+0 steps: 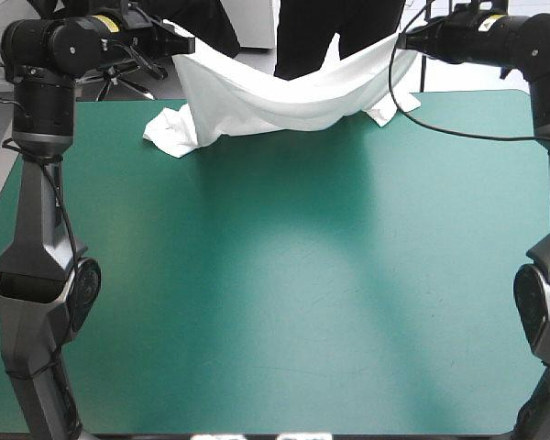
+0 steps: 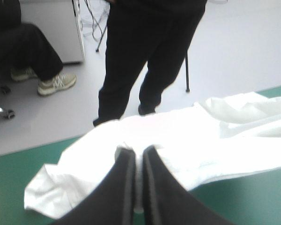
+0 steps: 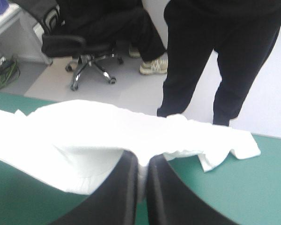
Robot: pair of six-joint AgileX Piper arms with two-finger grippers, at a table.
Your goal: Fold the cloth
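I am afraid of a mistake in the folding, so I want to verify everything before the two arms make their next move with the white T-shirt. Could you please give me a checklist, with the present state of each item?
1. The left gripper is shut on the white short-sleeved T-shirt: ok, cloth is pinched in it.
2. The right gripper is shut on the T-shirt: ok.
3. T-shirt stretched taut between the grippers: not ok, it sags in the middle.
4. T-shirt hanging free of the teal-green table cover: not ok, both ends rest on it near the far edge.
5. Which edge of the T-shirt is held: cannot tell.
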